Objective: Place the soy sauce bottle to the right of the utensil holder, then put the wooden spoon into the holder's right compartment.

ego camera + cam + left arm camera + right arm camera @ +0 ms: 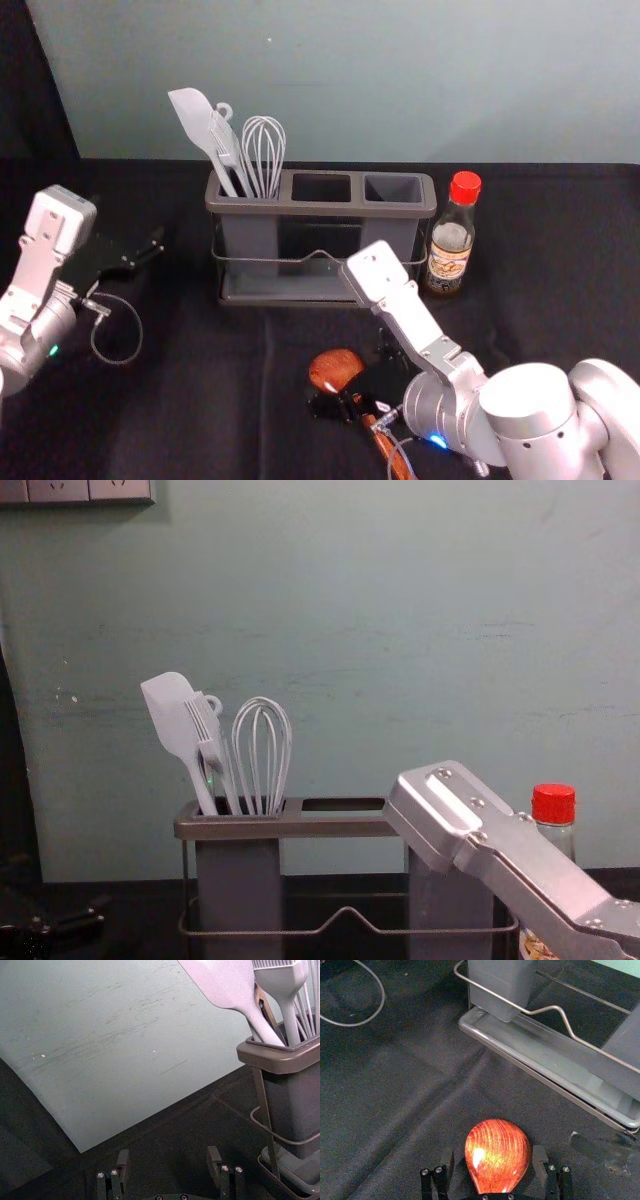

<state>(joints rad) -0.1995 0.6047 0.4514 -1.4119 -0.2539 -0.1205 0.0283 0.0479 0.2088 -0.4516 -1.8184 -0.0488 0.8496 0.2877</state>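
Lighting's pretty soft and even on the pale wall (pixel 350 80), seemingly from above given the shadow under the socket panel (pixel 80 492) in the chest view, but the black cloth (pixel 200 400) goes so dark that its folds barely read in the head view. Glare's the annoying bit: a hard white hotspot on the wooden spoon (pixel 497 1152) in the right wrist view, plus bright shine along the right arm (pixel 540 870) in the chest view.
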